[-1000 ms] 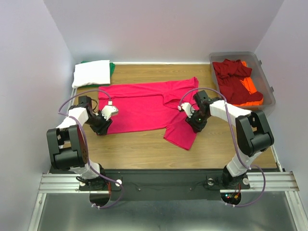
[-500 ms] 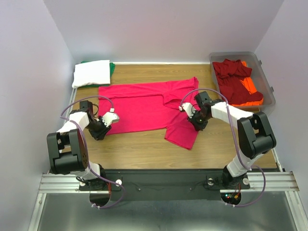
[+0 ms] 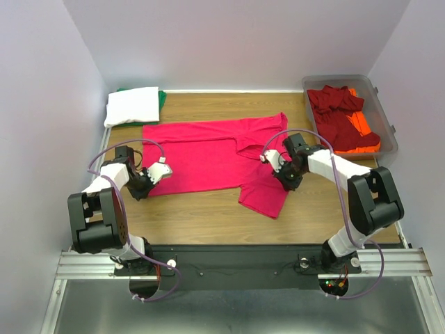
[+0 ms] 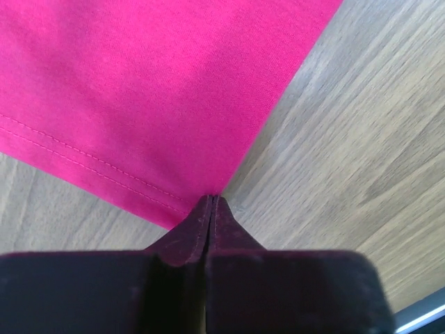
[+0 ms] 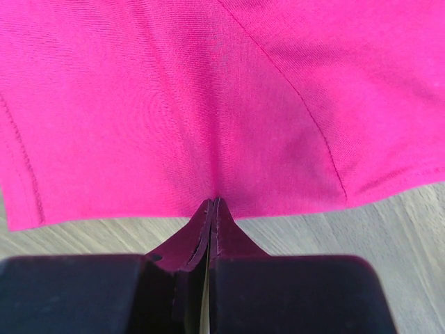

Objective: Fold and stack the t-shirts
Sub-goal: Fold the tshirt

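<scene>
A bright pink-red t-shirt (image 3: 201, 149) lies spread flat across the middle of the wooden table (image 3: 208, 216), with one part folded down toward the front at the right. My left gripper (image 3: 143, 191) is at the shirt's front left corner. In the left wrist view the left gripper (image 4: 212, 200) is shut right on the hemmed corner of the t-shirt (image 4: 153, 90). My right gripper (image 3: 283, 179) is at the shirt's right edge. In the right wrist view the right gripper (image 5: 214, 202) is shut on the edge of the t-shirt (image 5: 208, 90), and the cloth puckers toward its tips.
A folded white t-shirt (image 3: 132, 106) lies on a green one (image 3: 161, 97) at the back left corner. A clear grey plastic bin (image 3: 381, 97) at the back right holds dark red (image 3: 334, 111) and orange (image 3: 365, 141) t-shirts. Pale walls close in the table's sides and back.
Both grippers have closed. The left one slid toward the front left, down to the shirt's corner. The right one shifted slightly at the shirt's right edge.
</scene>
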Controlling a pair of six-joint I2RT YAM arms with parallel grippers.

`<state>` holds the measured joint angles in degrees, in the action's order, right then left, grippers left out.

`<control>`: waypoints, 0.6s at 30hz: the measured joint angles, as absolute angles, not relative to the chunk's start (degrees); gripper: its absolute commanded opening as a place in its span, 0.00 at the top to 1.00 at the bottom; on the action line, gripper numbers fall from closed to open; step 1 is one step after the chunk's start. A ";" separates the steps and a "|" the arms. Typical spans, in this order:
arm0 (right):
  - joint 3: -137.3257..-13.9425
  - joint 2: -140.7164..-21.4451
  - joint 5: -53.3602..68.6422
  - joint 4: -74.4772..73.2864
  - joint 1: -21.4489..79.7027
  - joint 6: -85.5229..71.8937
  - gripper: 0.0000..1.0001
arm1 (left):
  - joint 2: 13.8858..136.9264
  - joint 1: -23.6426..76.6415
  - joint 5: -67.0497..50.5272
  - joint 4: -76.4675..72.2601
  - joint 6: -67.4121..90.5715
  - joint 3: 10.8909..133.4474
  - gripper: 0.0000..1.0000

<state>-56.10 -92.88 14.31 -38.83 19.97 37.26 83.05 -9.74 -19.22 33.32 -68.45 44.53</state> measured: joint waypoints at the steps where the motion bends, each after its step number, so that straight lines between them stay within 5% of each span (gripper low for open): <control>1: -56.10 -92.38 14.31 -39.03 19.97 37.23 0.99 | 82.98 -9.74 -19.22 33.41 -68.51 44.51 1.00; 18: -57.32 -87.83 14.48 -43.33 19.94 36.58 0.99 | 79.96 -11.44 -22.44 42.81 -70.28 48.99 1.00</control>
<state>-57.32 -87.83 14.48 -43.33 19.94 36.58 79.96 -11.44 -22.44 42.81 -70.28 48.99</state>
